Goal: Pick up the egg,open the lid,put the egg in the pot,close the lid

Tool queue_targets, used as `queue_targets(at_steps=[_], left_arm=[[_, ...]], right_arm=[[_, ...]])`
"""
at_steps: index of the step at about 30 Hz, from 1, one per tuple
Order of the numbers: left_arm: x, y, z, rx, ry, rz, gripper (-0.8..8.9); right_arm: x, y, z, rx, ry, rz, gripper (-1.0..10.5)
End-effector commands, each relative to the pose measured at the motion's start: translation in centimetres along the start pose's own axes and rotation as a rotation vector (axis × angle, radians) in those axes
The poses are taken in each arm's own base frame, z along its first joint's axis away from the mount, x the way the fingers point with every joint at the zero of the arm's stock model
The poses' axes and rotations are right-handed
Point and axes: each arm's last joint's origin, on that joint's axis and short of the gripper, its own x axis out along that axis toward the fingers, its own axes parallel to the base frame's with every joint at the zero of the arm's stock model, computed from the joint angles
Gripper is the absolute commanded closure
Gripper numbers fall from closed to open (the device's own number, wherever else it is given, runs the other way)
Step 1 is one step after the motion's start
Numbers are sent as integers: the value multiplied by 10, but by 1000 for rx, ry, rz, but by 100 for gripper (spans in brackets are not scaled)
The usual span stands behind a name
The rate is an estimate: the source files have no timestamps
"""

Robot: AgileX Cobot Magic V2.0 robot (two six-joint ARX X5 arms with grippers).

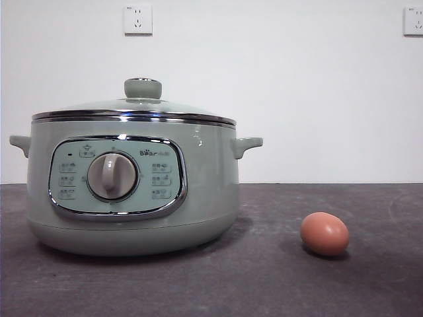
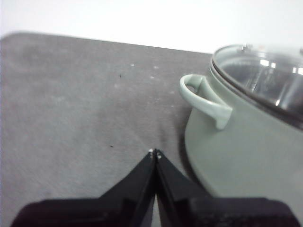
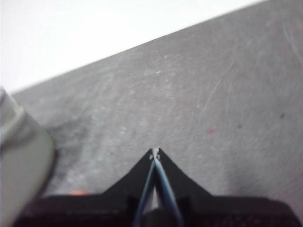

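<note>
The sage-green pot [image 1: 132, 188] stands at the left of the front view with its glass lid [image 1: 139, 109] shut on it. The reddish-brown egg [image 1: 324, 234] lies on the dark table to the pot's right. My left gripper [image 2: 155, 152] is shut and empty above the table, beside the pot's side handle [image 2: 207, 100]; the lid's glass [image 2: 265, 71] shows there too. My right gripper [image 3: 155, 152] is shut and empty over bare table, with the pot's blurred edge [image 3: 19, 156] to one side. A sliver of orange [image 3: 79, 192] shows by its jaw base. Neither arm shows in the front view.
The dark grey table [image 1: 277, 284] runs to a white wall. Two wall sockets [image 1: 137, 19] sit high on the wall, one above the pot and one at the far right [image 1: 414, 20].
</note>
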Motion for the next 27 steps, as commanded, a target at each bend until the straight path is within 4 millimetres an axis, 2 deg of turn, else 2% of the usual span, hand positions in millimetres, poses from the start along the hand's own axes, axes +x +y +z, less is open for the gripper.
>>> queue_targets(at_steps=[1,6,12,20,25,27], left_arm=[[1,0,-3,-134,1,-12,817],[1,-1,1,-134,-26,-33,817],[-8,-6,21,-132,-52,-89,821],[-26,-16,67,-131,-45,-87,821],[-30,-23,100,-129,-52,-93,821],[-30,-27,114,-116,-43,-109,821]], right_arm=[[1,-2,-4,170,11,-6,946],[1,-1,-2,171,2,-1,946],[-7,8,20,165,-56,26,957],[-19,28,69,57,-49,21,957],[-16,41,103,-2,28,1,955],[-12,48,116,-19,69,48,955]])
